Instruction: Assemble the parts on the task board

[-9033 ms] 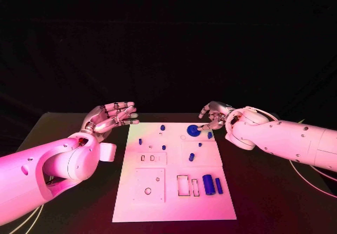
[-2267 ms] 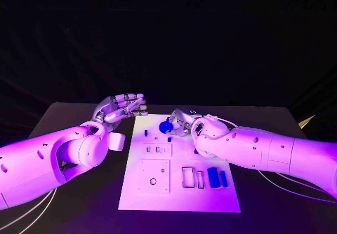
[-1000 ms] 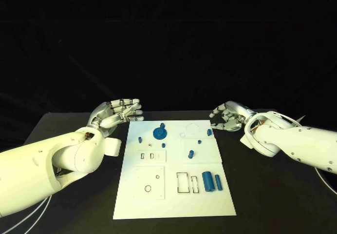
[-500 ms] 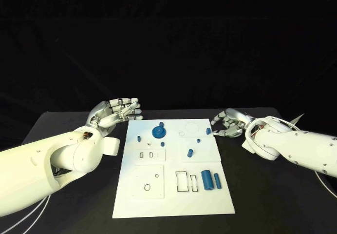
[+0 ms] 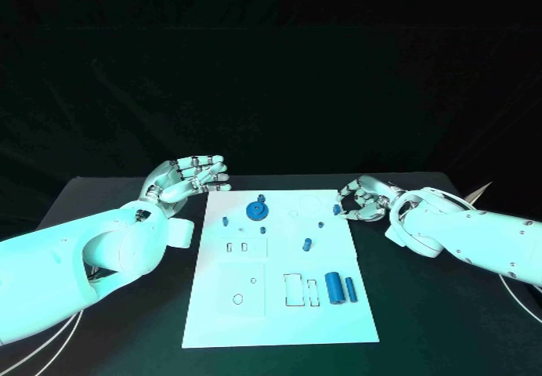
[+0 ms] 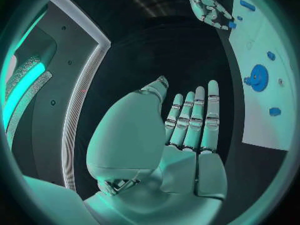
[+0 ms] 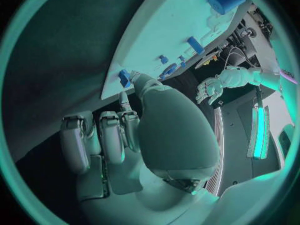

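The right hand (image 5: pixel 363 200), fingers curled around nothing, hovered at the task board (image 5: pixel 283 313)'s two o'clock corner, likely reaching for a small blue peg (image 5: pixel 337 209); the left hand (image 5: pixel 186 180) waited open-fingered.

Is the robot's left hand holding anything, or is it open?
Open. The left hand hovers beside the white board, fingers stretched out side by side, palm bare.

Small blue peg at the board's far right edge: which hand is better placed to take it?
Probably right. The right hand sits beside the peg, fingers curled toward it. The left hand hovers open off the board's opposite side, with the gear between.
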